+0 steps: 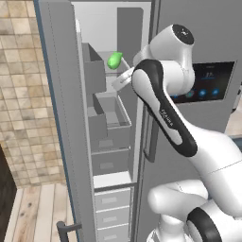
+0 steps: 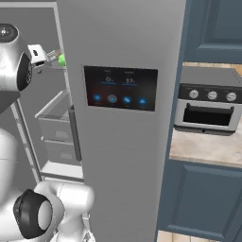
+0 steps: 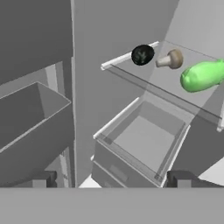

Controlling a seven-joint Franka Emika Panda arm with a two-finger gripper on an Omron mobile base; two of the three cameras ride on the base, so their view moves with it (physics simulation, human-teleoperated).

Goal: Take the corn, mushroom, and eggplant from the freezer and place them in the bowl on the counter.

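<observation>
The freezer (image 1: 111, 124) stands open with my arm reaching inside. On an upper shelf (image 3: 131, 56) lie the dark eggplant (image 3: 142, 54), the small tan mushroom (image 3: 171, 59) and the bright green corn (image 3: 202, 75) side by side. The corn (image 1: 114, 60) also shows green past my wrist, and its tip (image 2: 61, 60) peeks out beside the door edge. My gripper (image 3: 111, 180) is open and empty, short of the shelf and slightly above its level, with its fingertips (image 3: 41, 179) far apart. The bowl is out of view. The counter (image 2: 208, 146) lies to the right.
An open grey bin (image 3: 175, 142) sits right under the shelf, in front of the gripper. The freezer door (image 1: 61, 118) with its bins stands open on the left. The closed fridge door with a dark panel (image 2: 120, 88) is on the right, and a toaster oven (image 2: 208, 106) stands on the counter.
</observation>
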